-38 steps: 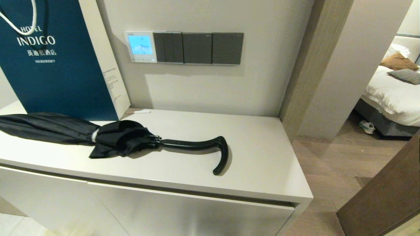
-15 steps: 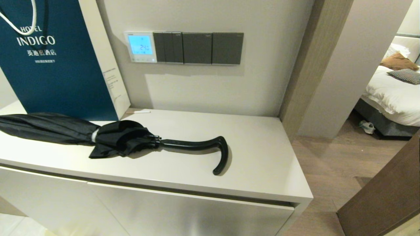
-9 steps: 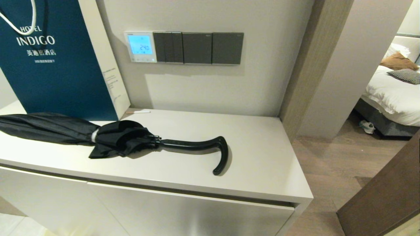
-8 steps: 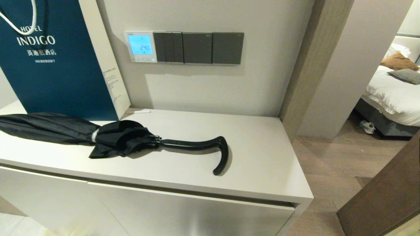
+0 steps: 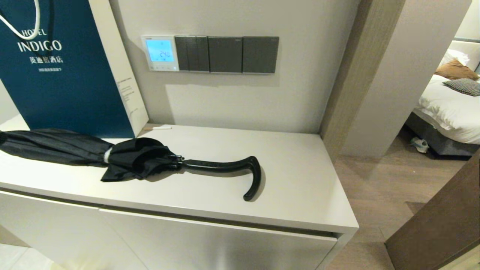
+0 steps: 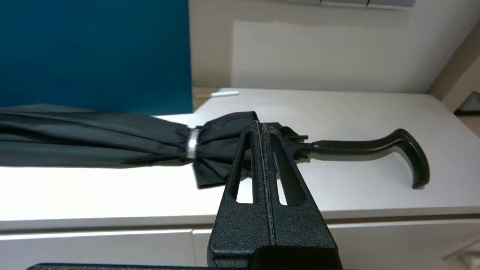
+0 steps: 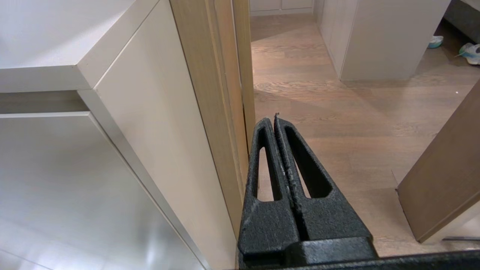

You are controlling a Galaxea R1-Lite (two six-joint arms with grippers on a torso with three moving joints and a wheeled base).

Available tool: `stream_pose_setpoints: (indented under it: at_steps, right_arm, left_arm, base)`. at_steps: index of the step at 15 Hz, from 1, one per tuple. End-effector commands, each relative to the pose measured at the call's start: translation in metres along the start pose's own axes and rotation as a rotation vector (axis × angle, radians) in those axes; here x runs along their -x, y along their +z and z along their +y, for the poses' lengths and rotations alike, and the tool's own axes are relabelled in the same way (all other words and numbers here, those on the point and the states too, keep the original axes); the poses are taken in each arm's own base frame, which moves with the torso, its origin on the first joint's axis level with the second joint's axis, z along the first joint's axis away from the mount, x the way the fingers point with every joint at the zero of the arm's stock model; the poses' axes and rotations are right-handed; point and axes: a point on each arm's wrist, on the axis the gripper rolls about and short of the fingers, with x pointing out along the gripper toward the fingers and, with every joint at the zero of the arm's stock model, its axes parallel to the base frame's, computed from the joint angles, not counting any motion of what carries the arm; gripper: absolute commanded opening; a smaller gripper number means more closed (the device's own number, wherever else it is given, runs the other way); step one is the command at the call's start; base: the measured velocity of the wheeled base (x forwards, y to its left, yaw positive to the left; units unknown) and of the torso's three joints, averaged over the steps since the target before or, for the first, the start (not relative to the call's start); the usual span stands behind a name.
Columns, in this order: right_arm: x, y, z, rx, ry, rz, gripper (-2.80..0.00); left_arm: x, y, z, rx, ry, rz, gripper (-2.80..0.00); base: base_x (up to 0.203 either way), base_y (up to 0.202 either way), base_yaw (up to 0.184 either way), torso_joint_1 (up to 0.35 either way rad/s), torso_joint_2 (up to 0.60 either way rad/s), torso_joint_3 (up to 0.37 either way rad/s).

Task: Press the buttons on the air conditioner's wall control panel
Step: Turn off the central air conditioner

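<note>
Nothing has shifted: the air conditioner's wall control panel (image 5: 160, 53) glows blue, its buttons (image 5: 162, 68) untouched. Left gripper (image 6: 261, 125) pinched closed before the umbrella (image 6: 112, 137); right gripper (image 7: 274, 119) closed low beside the cabinet (image 7: 157, 112).

You have one thermostat (image 5: 160, 53), three dark switch plates (image 5: 226, 54), one umbrella (image 5: 123, 157), one blue bag (image 5: 60, 71), two grippers (image 6: 261, 125).

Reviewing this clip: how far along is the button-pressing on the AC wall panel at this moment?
Nothing looks pressed by an arm yet. The wall control panel has a lit blue screen, and its buttons are untouched; no arm shows in the head view. In hand: the left gripper, shut, sits low in front of the umbrella on the cabinet top. The right gripper, shut, is parked beside the cabinet. Left: the whole reach and press.
</note>
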Motion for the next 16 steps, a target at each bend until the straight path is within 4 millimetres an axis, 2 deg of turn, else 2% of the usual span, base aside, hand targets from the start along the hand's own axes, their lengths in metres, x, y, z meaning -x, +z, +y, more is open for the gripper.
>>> stream_pose_setpoints:
  at_steps: [1,5,7,8,9,10,16]
  right_arm:
    - [0.0,0.0,0.0,0.001,0.0,0.001,-2.8]
    - [0.0,0.0,0.0,0.001,0.0,0.003,-2.8]
    - [0.0,0.0,0.0,0.001,0.0,0.003,-2.8]
    - [0.0,0.0,0.0,0.001,0.0,0.003,-2.8]
    - [0.0,0.0,0.0,0.001,0.0,0.003,-2.8]
    - [0.0,0.0,0.0,0.001,0.0,0.003,-2.8]
    - [0.0,0.0,0.0,0.001,0.0,0.003,-2.8]
  left_arm:
    - [-0.016,-0.004,0.003,0.013,-0.004,0.054,-2.8]
    - [-0.021,0.001,0.002,0.02,-0.02,0.042,-2.8]
    - [-0.054,0.004,-0.002,0.045,-0.081,0.097,-2.8]
    - [-0.082,-0.002,-0.005,0.061,-0.111,0.162,-2.8]
    - [-0.102,-0.006,-0.011,0.071,-0.141,0.198,-2.8]
    - [-0.112,-0.005,-0.017,0.077,-0.17,0.202,-2.8]
    - [-0.115,-0.002,-0.019,0.082,-0.175,0.189,-2.8]
  base:
    - [0.0,0.0,0.0,0.0,0.0,0.0]
    - [0.0,0.0,0.0,0.0,0.0,0.0]
    - [0.0,0.0,0.0,0.0,0.0,0.0]
    - [0.0,0.0,0.0,0.0,0.0,0.0]
    - [0.0,0.0,0.0,0.0,0.0,0.0]
    - [0.0,0.0,0.0,0.0,0.0,0.0]
    - [0.0,0.0,0.0,0.0,0.0,0.0]
